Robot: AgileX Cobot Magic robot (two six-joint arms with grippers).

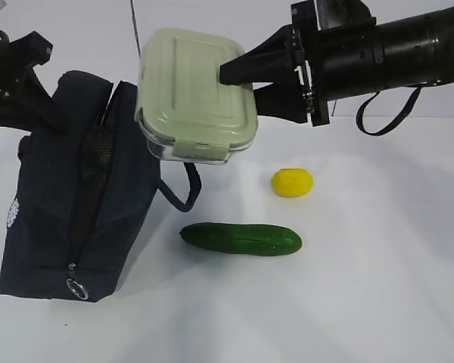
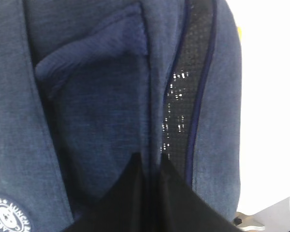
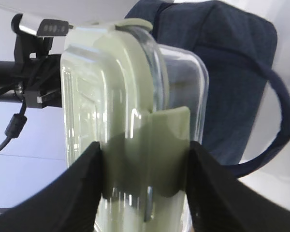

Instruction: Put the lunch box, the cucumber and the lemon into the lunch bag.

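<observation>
Above white table (image 1: 378, 287), lunch box (image 1: 193, 91) is clamped by right gripper (image 1: 238, 82) beside lunch bag (image 1: 60, 204), whose fabric is pinched by closed left gripper (image 2: 150, 166), presumably for holding open.

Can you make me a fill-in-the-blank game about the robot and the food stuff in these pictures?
1. The right end effector holds the ____ in the air.
2. The lemon is the color ____.
3. On the table, the cucumber lies nearer the camera than the ____.
4. The left end effector is shut on the fabric of the lunch ____.

Missing words: lunch box; yellow; lemon; bag
</observation>
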